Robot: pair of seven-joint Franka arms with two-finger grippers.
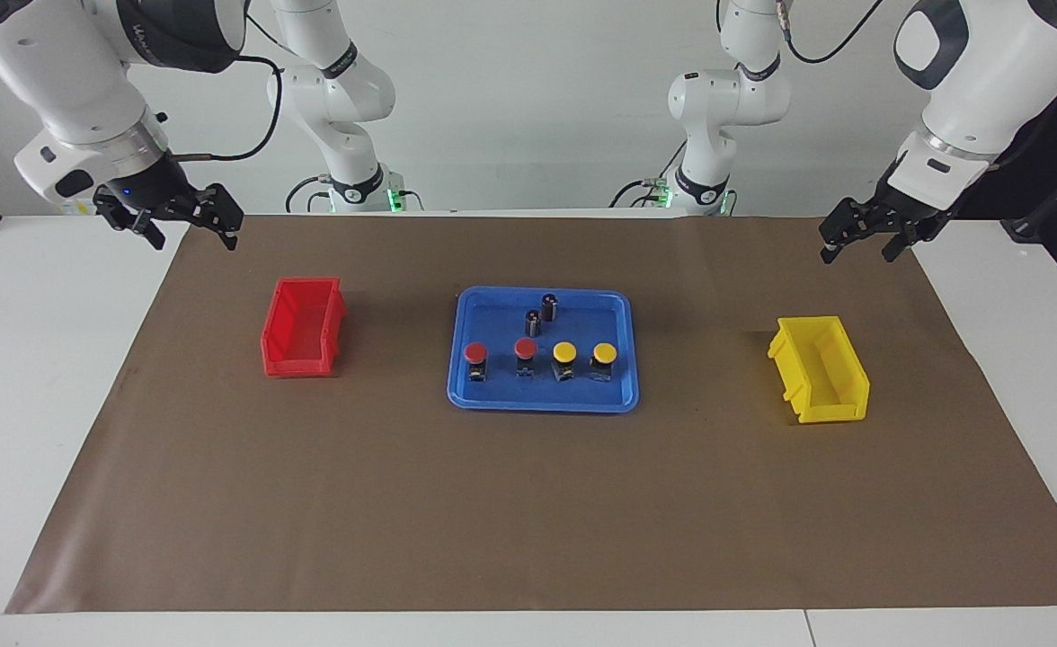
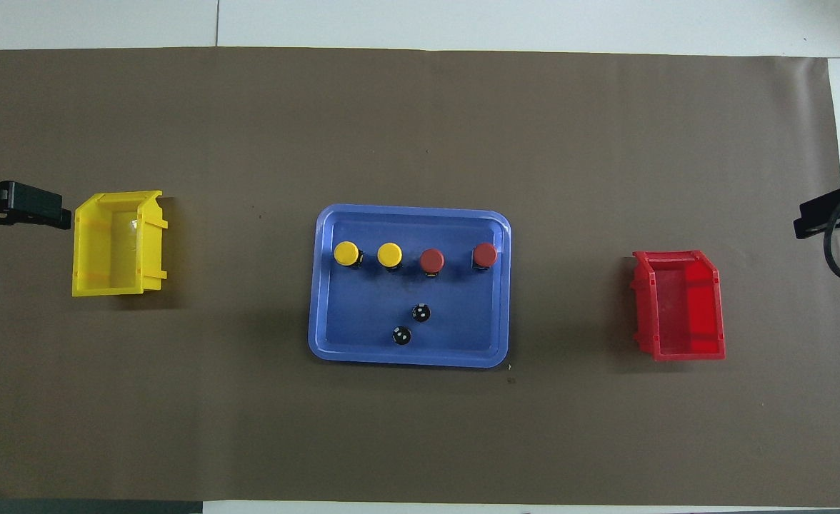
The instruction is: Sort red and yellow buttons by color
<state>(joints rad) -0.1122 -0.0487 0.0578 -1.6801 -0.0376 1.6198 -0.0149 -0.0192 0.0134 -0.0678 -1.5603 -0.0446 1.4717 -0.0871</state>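
Brown mat [image 1: 528,503]: four buttons [image 1: 540,359] upright in blue tray [image 1: 492,400], unsorted. Left gripper [image 1: 861,243] and right gripper [image 1: 191,229] wait raised at table ends, both spread, empty. Rec. gripping body below cap, lifting vertically.

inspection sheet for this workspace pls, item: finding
Surface: brown mat on white table, flat.
Job's things: two red buttons and two yellow buttons upright in one row in the blue tray; red bin at the right arm's end, yellow bin at the left arm's end.
Clutter: two dark cylinders in the tray, nearer the robots.
Claws: left claw and right claw open, waiting above the mat's short ends.
Cables: black cable at right arm.
Surroundings: two idle arms at the back.
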